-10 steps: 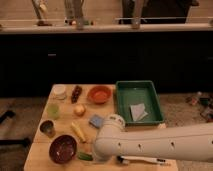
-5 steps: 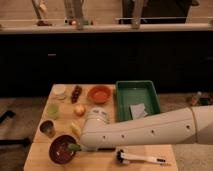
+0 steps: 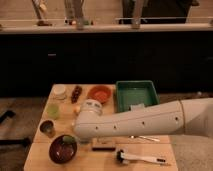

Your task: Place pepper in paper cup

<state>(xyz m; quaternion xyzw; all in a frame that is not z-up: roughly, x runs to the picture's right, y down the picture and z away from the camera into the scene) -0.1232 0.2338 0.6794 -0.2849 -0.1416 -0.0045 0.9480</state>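
The pepper (image 3: 67,138) shows only as a small green tip over the far rim of the dark red bowl (image 3: 61,150), at the front left of the table. My gripper (image 3: 75,136) hangs just right of that tip, under the end of the white arm (image 3: 125,122) that reaches in from the right. It is mostly hidden by the arm and is shut on the pepper. The paper cup (image 3: 59,91) is short and whitish. It stands upright at the table's far left corner, well beyond the gripper.
A translucent green cup (image 3: 52,111) and a dark grey cup (image 3: 47,128) stand along the left edge between bowl and paper cup. Dark grapes (image 3: 76,93), an orange bowl (image 3: 100,93) and a green tray (image 3: 136,95) line the back. A brush (image 3: 140,159) lies front right.
The arm has swung left and away from the front edge. The pepper has travelled with it, from the table right of the red bowl to above the bowl's far rim.
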